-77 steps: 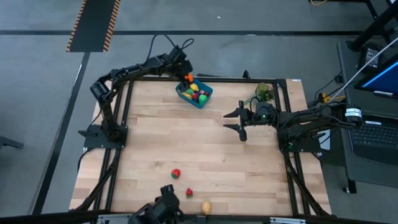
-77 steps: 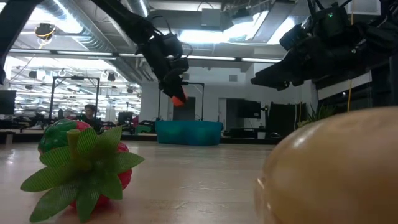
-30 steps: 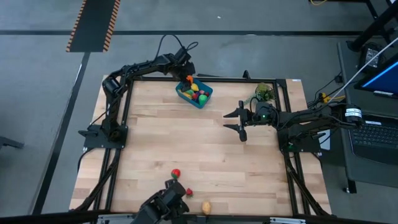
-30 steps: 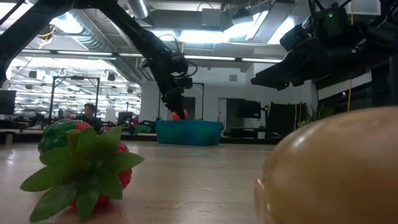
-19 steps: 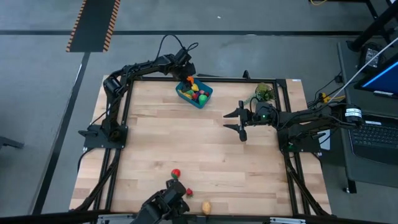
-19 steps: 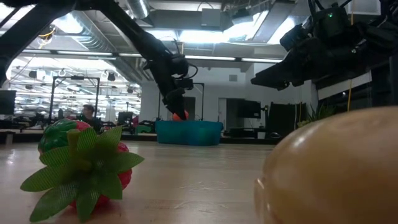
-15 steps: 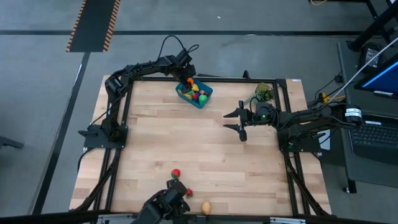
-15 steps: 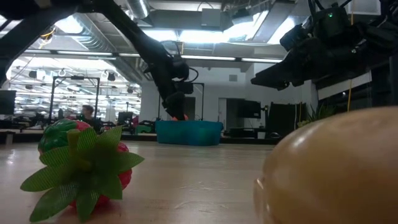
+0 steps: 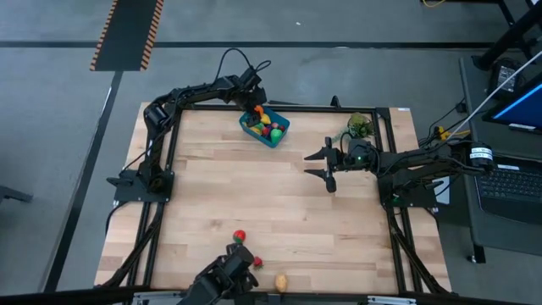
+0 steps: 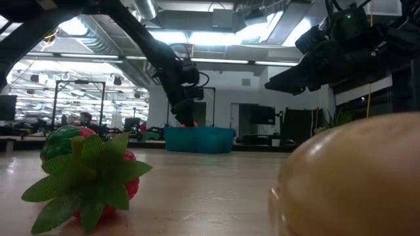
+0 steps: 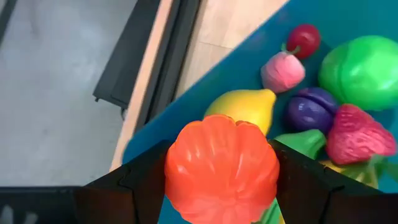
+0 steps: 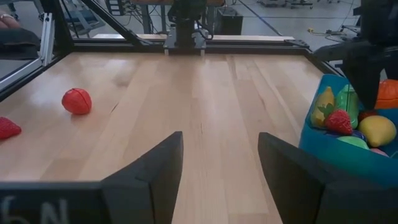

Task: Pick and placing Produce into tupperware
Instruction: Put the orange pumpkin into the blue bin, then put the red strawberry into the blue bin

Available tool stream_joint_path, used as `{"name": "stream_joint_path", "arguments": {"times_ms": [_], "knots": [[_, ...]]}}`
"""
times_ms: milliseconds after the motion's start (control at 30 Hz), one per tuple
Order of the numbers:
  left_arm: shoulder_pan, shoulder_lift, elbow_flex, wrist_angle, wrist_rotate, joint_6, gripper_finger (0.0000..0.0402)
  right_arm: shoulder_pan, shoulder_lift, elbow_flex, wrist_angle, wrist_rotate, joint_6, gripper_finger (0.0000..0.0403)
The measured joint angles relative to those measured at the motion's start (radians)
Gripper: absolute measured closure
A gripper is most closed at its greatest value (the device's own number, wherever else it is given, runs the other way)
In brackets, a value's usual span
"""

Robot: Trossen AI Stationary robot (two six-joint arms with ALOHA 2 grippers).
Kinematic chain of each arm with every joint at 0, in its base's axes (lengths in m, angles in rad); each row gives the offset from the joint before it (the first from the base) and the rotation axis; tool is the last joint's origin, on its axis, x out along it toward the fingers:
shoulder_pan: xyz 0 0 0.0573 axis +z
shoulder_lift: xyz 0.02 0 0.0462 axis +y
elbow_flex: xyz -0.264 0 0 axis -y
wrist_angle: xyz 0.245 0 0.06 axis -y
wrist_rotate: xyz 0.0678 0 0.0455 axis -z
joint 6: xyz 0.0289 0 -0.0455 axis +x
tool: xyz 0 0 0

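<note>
L arm over tupperware, orange piece ready to drop

Worktop point(image 9: 254, 195): blue tupperware point(image 9: 264, 128) at 12 o'clock, already w/ several produce. Left gripper point(image 11: 221, 186) sits right above its 10 o'clock corner, fingers closed on orange fruit point(image 11: 221, 171); bin lies straight below. Right gripper point(image 9: 326, 165) idle at 3 o'clock, fingers spread, nothing held. Strays: red tomato point(image 12: 77, 101), strawberry point(image 10: 82, 174) at 6 o'clock.

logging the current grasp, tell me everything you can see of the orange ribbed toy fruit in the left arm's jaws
The orange ribbed toy fruit is a glossy plastic-looking ball with shallow grooves running out from its top, like a small pumpkin or tangerine. The left gripper has its dark jaws pressed against the fruit's two sides, holding it just above the blue rectangular plastic container at the table's far edge. Below it lie a yellow lemon-shaped toy and other produce; contact with them cannot be told.
</note>
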Motion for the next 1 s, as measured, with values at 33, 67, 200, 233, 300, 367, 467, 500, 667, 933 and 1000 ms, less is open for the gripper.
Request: {"name": "stream_joint_path", "arguments": {"times_ms": [33,67,200,233,300,367,467,500,667,933,1000], "knots": [[-0.002,0.0,0.0,0.003,-0.011,0.0,0.0167,0.0,0.0,0.0,0.0,0.0,0.0,0.0193],[-0.003,0.0,0.0,0.002,-0.024,0.0,0.0167,0.0,0.0,0.0,-0.001,0.0,0.0,0.0193],[-0.003,0.0,0.0,0.0,-0.056,0.0,0.0128,0.0,0.0,0.0,-0.001,0.0,0.0,0.0193],[-0.004,0.0,0.0,-0.001,-0.056,0.0,0.0115,0.0,0.0,0.0,-0.001,0.0,0.0,0.0193],[-0.009,0.0,0.0,-0.001,-0.057,0.0,0.0096,0.0,0.0,0.0,-0.001,0.0,0.0,0.0193],[-0.013,0.0,0.0,-0.001,-0.057,0.0,0.0085,0.0,0.0,0.0,-0.001,0.0,0.0,0.0193],[-0.016,0.0,0.0,-0.001,-0.057,-0.001,0.0081,0.0,0.0,0.0,-0.001,0.0,0.0,0.0193],[-0.018,0.0,0.0,-0.001,-0.058,-0.001,0.0081,0.0,0.0,0.0,-0.001,0.0,0.0,0.0193],[-0.03,-0.027,0.0,-0.012,-0.063,-0.001,0.0086,0.0,0.0,0.0,-0.002,0.0,0.0,0.0193],[-0.052,-0.119,0.0,-0.065,-0.061,-0.011,0.0086,0.0,0.0,0.0,0.001,0.0,-0.001,0.0193],[-0.059,-0.149,0.0,-0.1,-0.064,-0.021,0.0086,0.0,0.0,0.0,0.003,0.0,0.0,0.0193]]}}
